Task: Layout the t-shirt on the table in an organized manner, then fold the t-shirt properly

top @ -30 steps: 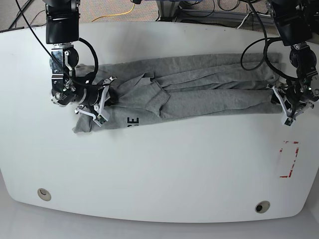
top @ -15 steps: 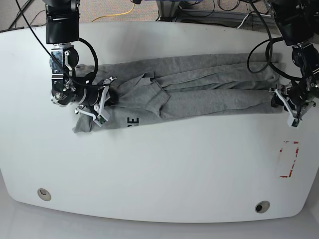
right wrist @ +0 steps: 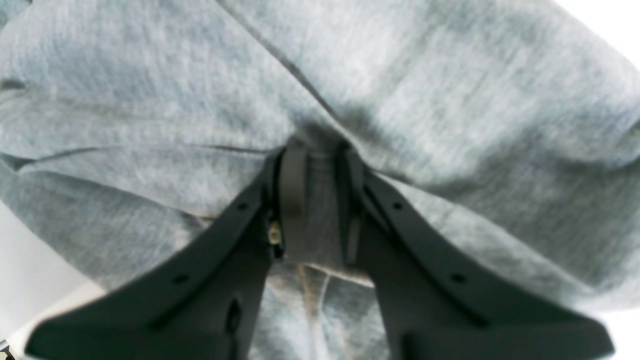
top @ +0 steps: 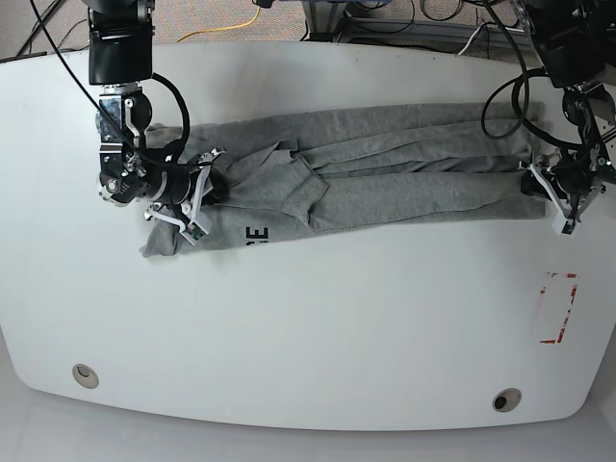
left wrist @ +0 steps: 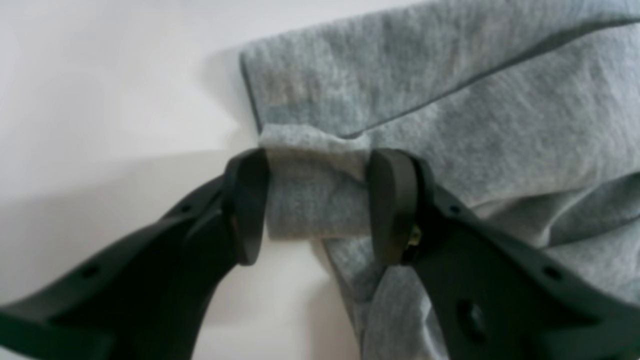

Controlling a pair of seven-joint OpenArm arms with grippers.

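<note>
Got grey T-shirt (top: 404, 197) lying in a long band on white tabletop (top: 318, 327), spanning from right hand (right wrist: 322, 205) to left hand (left wrist: 320, 205). Can see left hand at one end of the band, with fingers spread wide to either side of a flap. Can see grey cloth between those fingers, but no pinch on it. Also see one corner of T-shirt just beyond left hand in its wrist view, with bare tabletop to one side. Have right hand down in the folds near the other end, with fingertips close together and cloth around and between them. Cannot tell whether right hand is clamped on fabric or just resting in it. Can make out loose folds and creases running from right hand toward left hand, plus a folded-over piece just beside right hand. Can see black lettering (top: 257, 235) on T-shirt between the hands, nearer right hand, partly covered by a fold. Can see red tape (top: 568, 308) on tabletop, on the base camera's side of left hand, apart from T-shirt.
</note>
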